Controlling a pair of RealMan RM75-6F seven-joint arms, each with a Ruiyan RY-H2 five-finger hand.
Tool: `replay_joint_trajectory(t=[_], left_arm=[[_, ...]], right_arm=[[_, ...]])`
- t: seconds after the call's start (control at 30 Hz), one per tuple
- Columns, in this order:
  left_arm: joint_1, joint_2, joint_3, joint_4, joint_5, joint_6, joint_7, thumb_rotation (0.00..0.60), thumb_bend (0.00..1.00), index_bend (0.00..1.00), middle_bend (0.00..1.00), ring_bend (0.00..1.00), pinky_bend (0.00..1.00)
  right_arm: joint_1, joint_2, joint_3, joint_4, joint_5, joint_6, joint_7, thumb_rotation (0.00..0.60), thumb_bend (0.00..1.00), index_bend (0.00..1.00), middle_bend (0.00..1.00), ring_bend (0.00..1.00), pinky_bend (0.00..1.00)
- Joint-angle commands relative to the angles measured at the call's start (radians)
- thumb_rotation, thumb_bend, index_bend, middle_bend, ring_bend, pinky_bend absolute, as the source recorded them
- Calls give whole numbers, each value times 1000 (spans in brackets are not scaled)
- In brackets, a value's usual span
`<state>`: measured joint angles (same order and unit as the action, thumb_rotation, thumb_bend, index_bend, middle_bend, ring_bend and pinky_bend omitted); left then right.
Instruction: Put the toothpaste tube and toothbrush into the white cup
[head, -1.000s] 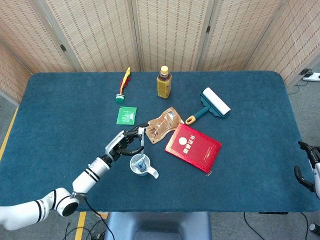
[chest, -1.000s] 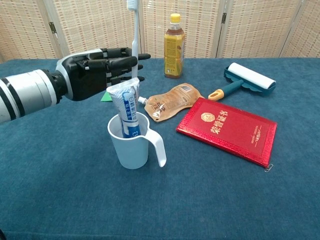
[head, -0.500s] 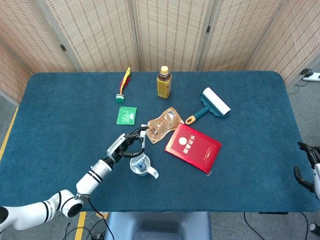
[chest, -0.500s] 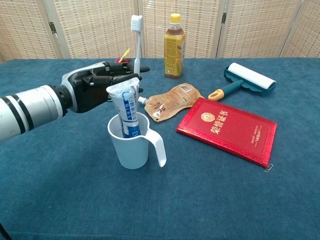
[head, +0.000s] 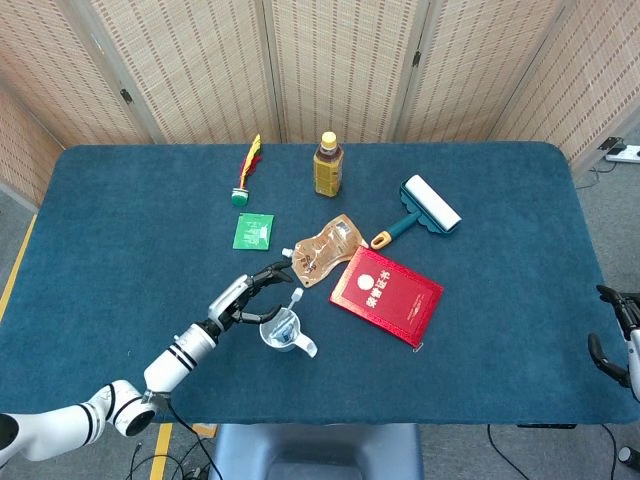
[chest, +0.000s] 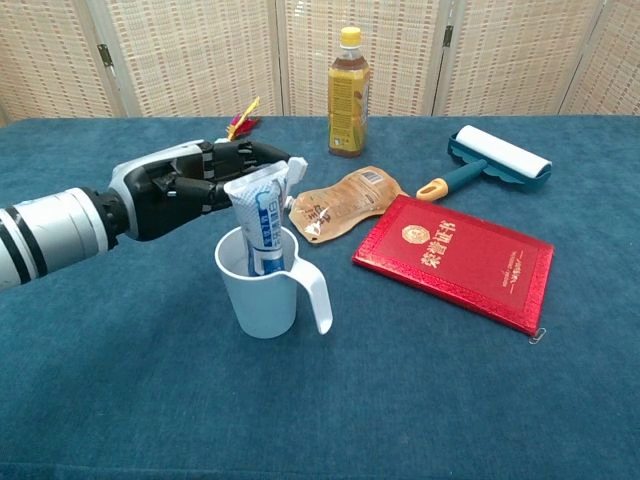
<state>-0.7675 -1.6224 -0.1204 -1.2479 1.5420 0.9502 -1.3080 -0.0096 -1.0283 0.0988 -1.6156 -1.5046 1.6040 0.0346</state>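
Just off my left hand's fingertips stands the white plastic cup with a side handle (chest: 262, 287), and the white-and-blue toothpaste tube (chest: 263, 220) leans upright inside it, crimped end up. My left hand (chest: 185, 185) hovers level with the top of the tube, dark fingers (chest: 255, 155) stretched towards the cup's far side. Beside the tube I see the white bristle head of the slim white toothbrush (chest: 297, 174); its handle is hidden behind the tube, so I judge it has gone down into the cup. I cannot tell whether my fingers are pinching it or merely lying against it.

I judge the brush light, stiff and smooth, apt to slip or swivel in a loose pinch; the handle below the head is where I would hold it. The tube looks soft and would dent if squeezed. The cup looks light and tippy, so a sideways nudge against its rim could topple it.

My right hand (head: 612, 335) hovers partly open at the table's right edge, well apart, its grip unclear.
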Motion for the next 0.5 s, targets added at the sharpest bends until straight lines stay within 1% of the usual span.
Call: replay_joint_trajectory(t=[0.03,0.13,0.23,0.33,0.5], left_arm=[[1,23,14,1,21,24,-17,600,463,104,42,0,137],[9,46,12,-7,19,47,-12,600,464,96,39,0,137],[23,95,3,-31,-6,58,13,600,463,96,39,0,137],[38,140,-7,-49,-50,50,91,600,462,126,39,0,137],[77,214,-31,-78,-177,26,303,600,461,168,39,0,137]], right_arm=[[0,-1,0,-1,-2,1,0,600,342,174,300,247,249],[1,0,0,-1,-4,1,0,600,342,174,299,247,249],[4,6,0,-5,-7,-2,3,600,342,174,299,247,249],[8,12,0,-10,-8,-9,9,600,343,174,299,247,249],[18,19,-2,-11,1,-36,18,600,343,174,299,247,249]])
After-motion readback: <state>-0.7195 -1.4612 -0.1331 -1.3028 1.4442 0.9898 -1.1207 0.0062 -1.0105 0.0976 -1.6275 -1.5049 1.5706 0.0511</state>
